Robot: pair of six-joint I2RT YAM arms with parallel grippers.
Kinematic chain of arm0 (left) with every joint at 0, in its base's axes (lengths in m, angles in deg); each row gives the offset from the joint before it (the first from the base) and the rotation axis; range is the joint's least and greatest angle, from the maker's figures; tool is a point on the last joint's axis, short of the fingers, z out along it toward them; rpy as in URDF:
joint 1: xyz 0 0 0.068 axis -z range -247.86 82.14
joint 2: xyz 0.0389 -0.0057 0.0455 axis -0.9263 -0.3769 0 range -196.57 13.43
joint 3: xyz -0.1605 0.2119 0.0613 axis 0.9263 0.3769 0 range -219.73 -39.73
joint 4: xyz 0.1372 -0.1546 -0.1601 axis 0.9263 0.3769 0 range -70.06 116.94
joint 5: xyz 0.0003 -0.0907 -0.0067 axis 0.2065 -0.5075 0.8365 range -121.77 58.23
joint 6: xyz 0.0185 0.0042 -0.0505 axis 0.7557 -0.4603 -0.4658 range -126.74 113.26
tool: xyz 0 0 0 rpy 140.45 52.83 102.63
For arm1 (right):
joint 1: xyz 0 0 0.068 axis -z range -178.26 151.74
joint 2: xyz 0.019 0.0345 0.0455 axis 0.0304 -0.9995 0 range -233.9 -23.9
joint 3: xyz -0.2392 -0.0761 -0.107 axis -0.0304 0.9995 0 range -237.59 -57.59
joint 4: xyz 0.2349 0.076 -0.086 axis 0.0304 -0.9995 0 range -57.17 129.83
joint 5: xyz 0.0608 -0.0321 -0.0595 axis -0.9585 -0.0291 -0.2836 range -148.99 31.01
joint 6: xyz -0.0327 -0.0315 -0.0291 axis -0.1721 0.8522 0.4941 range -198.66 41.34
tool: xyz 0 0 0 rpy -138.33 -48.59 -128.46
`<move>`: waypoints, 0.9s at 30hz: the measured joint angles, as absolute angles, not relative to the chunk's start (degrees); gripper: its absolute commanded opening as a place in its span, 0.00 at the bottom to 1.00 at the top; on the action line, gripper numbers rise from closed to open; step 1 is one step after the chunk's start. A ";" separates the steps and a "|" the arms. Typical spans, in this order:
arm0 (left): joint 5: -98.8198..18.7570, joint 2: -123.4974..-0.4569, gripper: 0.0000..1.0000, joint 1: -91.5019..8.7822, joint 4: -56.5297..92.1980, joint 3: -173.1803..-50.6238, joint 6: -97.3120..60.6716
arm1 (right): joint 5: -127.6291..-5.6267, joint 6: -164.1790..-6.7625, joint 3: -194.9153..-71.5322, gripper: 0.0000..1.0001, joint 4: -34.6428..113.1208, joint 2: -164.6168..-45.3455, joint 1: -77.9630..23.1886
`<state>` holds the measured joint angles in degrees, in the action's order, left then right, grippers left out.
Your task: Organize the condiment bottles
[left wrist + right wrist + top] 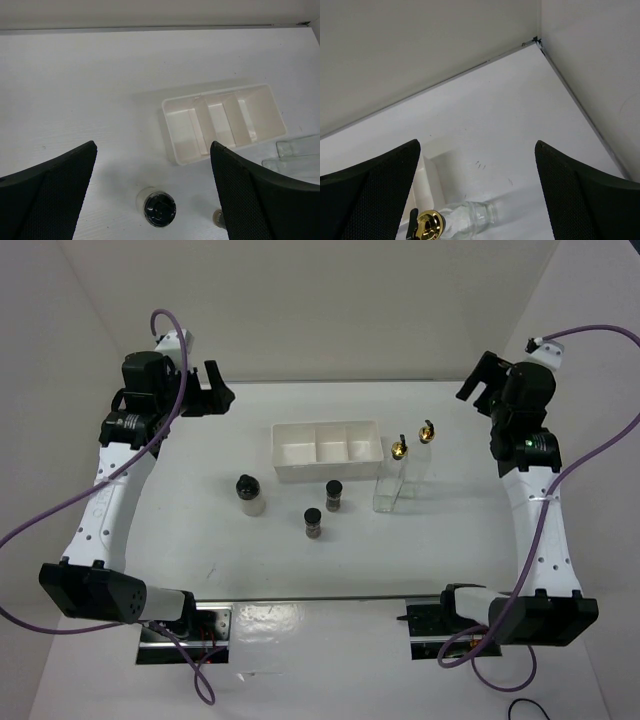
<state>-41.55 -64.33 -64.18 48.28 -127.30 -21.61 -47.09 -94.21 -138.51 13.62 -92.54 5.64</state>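
Here, five condiment bottles (pixel 250 493) near white tray (pixel 300 472), any writing unreadable.

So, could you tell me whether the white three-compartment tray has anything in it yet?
Empty: in the top and left wrist views, all three compartments of the white tray show only bare white floors.
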 measured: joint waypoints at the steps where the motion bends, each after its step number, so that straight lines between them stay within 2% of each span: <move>1: -41.40 -64.33 1.00 -64.18 48.28 -127.28 -21.61 | -47.13 -94.23 -138.19 1.00 13.73 -92.13 5.68; 14: -44.24 -61.40 1.00 -63.52 46.46 -122.14 -20.00 | -49.82 -94.19 -128.61 1.00 15.13 -85.70 5.77; 27: -50.08 -61.38 1.00 -58.56 45.63 -119.57 -15.84 | -58.04 -93.46 -116.31 1.00 24.15 -81.20 5.77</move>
<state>-50.08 -61.38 -58.56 45.63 -119.57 -15.84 -58.04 -93.46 -116.31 24.15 -81.20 5.77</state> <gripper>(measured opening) 1.000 0.994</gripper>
